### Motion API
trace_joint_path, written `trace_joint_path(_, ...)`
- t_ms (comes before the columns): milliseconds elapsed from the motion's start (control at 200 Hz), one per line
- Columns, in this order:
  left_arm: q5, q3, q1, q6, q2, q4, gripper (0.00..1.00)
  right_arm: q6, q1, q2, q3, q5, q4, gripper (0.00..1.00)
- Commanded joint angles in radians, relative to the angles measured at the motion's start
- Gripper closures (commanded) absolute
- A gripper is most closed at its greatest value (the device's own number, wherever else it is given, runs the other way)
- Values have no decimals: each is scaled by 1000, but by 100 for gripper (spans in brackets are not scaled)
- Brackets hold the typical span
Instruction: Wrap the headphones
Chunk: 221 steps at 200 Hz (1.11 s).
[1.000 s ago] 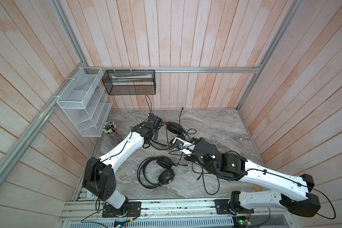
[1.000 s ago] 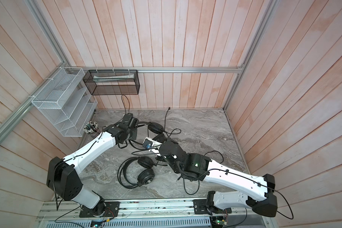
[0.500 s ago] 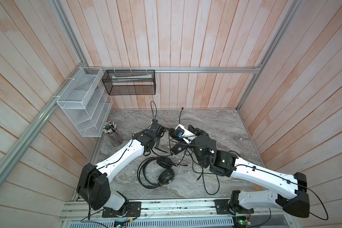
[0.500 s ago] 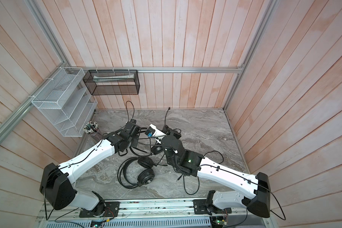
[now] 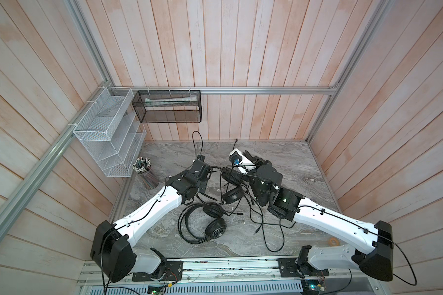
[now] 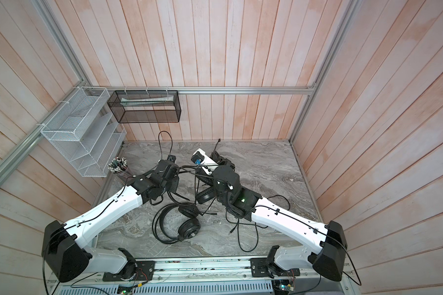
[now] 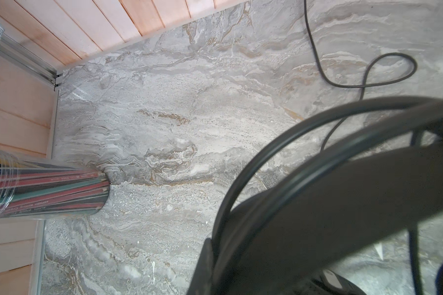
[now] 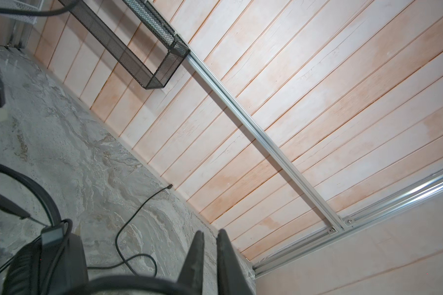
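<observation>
Black headphones (image 5: 232, 198) clamped in left end effector (image 5: 207, 176); right end effector (image 8: 210, 237) clenched empty; cable (image 5: 274, 229), pencil cup (image 5: 149, 176) nearby.

Pale wood-plank walls (image 5: 241, 51), grey marble tabletop (image 5: 299, 158).

Right gripper (image 8: 210, 258): dark tapered fingers (image 8: 197, 255) close together, narrow slit between tips.
Headset (image 8: 36, 265): padded earcup beside gripper; headband wires (image 8: 40, 190) arcing from it.
Cable (image 8: 133, 217): thin, black, looped on marble tabletop (image 8: 74, 158); plug end at wall foot.
Mesh basket (image 8: 164, 66): black, mounted on plank wall (image 8: 317, 76), at end of aluminium rail (image 8: 266, 144).
</observation>
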Motion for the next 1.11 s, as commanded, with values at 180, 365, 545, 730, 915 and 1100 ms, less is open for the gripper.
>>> trace_joint_path(180,-21,92,55,-80,-96,-56,100,85,52,-83,85,-142,-47,100)
trace_joint_path(365,27,138,176,-86,-147,-57,100,110,126,-107,141,-185,-208,100)
trace_joint_path(545,59,154,193,-73,-149,-57,100,118,156,-122,127,-191,-274,100)
trace_joint_path(730,132,116,187,-42,-156,-36,100,79,131,-118,139,-187,-268,100)
trace_joint_path(915,137,82,125,-6,-147,-19,100,27,89,-59,249,-221,-318,100)
trace_joint_path(1100,144,58,55,23,-129,-13,100,16,47,-3,361,-302,-398,100)
